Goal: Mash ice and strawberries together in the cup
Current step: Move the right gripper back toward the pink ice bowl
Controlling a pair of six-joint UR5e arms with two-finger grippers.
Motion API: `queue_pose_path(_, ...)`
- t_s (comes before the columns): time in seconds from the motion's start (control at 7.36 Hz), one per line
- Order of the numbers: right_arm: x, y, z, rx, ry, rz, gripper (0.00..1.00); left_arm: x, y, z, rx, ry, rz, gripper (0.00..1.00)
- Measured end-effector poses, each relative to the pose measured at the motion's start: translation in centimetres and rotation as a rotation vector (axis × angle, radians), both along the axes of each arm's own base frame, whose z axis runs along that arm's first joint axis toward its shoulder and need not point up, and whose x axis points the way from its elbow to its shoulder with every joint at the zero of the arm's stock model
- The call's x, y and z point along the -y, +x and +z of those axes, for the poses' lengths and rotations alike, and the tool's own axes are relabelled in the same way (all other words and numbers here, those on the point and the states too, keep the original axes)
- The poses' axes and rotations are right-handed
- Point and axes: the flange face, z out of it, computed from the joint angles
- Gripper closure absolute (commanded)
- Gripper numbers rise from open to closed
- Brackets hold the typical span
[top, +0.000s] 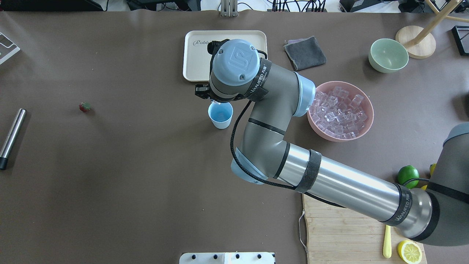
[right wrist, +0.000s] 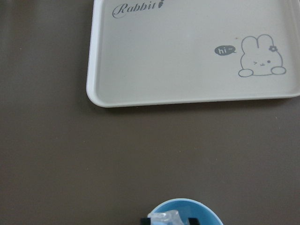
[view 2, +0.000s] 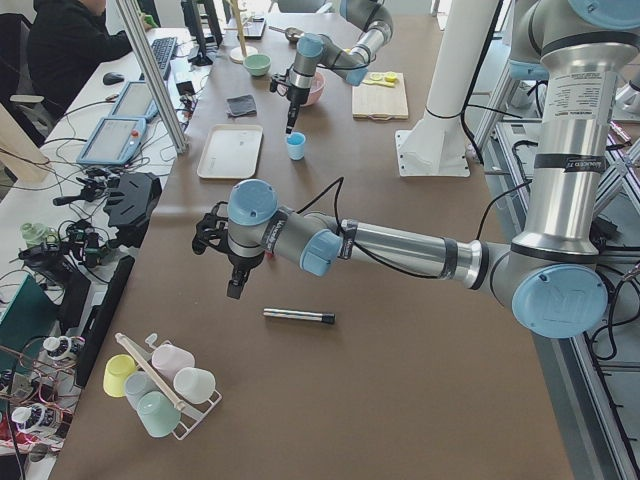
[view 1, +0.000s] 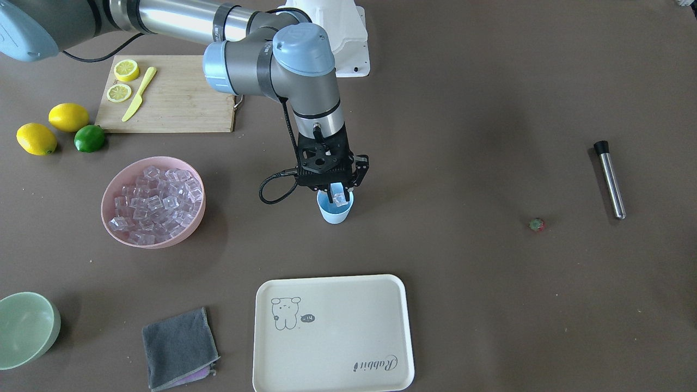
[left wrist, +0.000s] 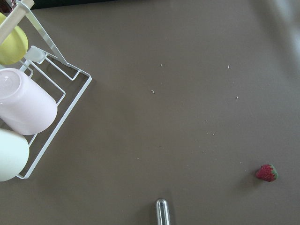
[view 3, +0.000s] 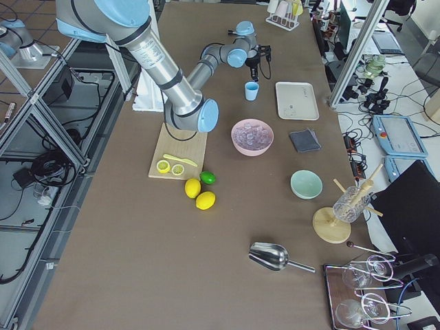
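My right gripper (view 1: 340,195) hangs just above the pale-blue cup (view 1: 335,212) in the middle of the table, shut on one clear ice cube (view 1: 341,198). The right wrist view shows that cube (right wrist: 165,218) between the fingertips over the cup's blue rim (right wrist: 206,216). More ice (view 1: 155,202) fills a pink bowl (view 1: 188,233) beside the cup. The tiny red strawberry (view 1: 537,224) lies alone on the table and also shows in the left wrist view (left wrist: 266,173). My left gripper (view 2: 235,288) hovers near it above the table; I cannot tell whether it is open or shut.
A metal muddler (view 1: 610,179) lies beyond the strawberry. A cream tray (view 1: 332,332), a grey cloth (view 1: 179,348) and a pale-green bowl (view 1: 24,326) sit along the operators' side. A cutting board (view 1: 179,98) with lemon slices and a knife, whole lemons and a lime (view 1: 89,138) lie near the robot. A cup rack (left wrist: 51,93) stands at the left end.
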Motion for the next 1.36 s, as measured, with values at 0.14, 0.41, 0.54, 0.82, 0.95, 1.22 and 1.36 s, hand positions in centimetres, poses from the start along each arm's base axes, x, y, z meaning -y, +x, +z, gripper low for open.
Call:
queue_pose_path(0.14, -0.4, -0.1, 1.2, -0.012, -0.002, 0.000, 0.26, 0.0, 0.0, 0.2, 0.001, -0.003, 0.000, 0.01)
queue_pose_path(0.41, -1.3, 0.2, 3.1, -0.025, -0.003, 0.001, 0.00, 0.1, 0.1, 0.2, 0.001, -0.008, -0.003, 0.01)
queue_pose_path(0.54, -1.2, 1.2, 3.0, -0.024, -0.003, 0.003, 0.00, 0.4, 0.2, -0.1, -0.001, -0.013, -0.011, 0.01)
queue_pose_path(0.82, -0.3, 6.3, 2.7, -0.038, -0.037, -0.012, 0.00, 1.6, 2.7, -1.7, -0.010, -0.044, -0.020, 0.01)
queue_pose_path(0.95, -0.5, 10.8, 3.9, -0.051, -0.036, -0.030, 0.00, 2.5, 5.9, -2.7, 0.005, -0.063, -0.019, 0.01)
queue_pose_path(1.22, 0.4, 21.5, 8.6, -0.103, -0.009, -0.083, 0.00, 3.5, 14.7, -4.7, 0.049, -0.096, 0.001, 0.01)
queue_pose_path(1.36, 1.6, 27.2, 12.2, -0.133, 0.004, -0.126, 0.00, 3.5, 19.3, -5.8, 0.063, -0.110, 0.015, 0.01)
